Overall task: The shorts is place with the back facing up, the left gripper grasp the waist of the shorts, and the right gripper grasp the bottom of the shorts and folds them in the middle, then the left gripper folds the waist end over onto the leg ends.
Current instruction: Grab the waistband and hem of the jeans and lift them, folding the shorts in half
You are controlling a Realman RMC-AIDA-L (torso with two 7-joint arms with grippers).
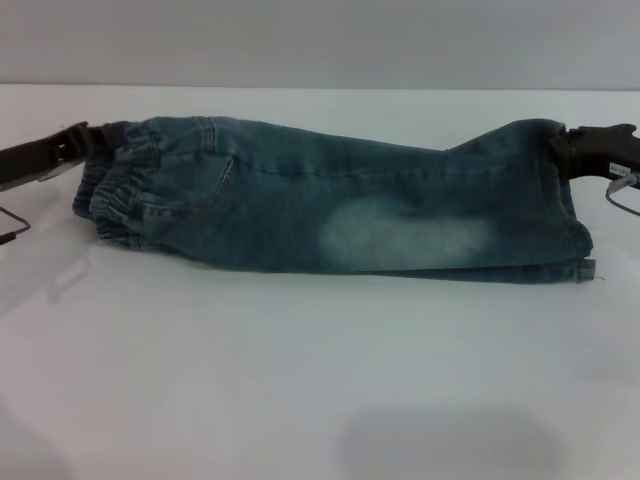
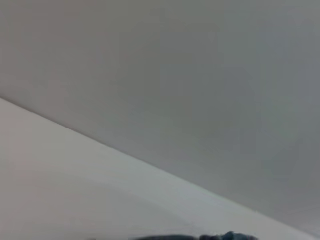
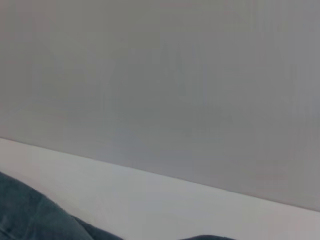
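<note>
Our left gripper (image 1: 92, 140) is clamped onto the waist of the shorts (image 1: 120, 190), far edge of the ruffled band. Over on the other side our right gripper (image 1: 562, 150) is pinching the bottom of the shorts (image 1: 570, 225) at its far corner. Between them the shorts (image 1: 340, 205) lie folded lengthwise on the white table (image 1: 300, 380), pale patch facing us.

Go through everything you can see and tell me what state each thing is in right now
shorts: folded lengthwise, lying across the table, pocket facing up.
waist of the shorts: ruffled, at the robot's left, left gripper at its far corner.
leg ends: stacked, at the robot's right, right gripper at their far corner.
table: white, bearing the shorts.
</note>
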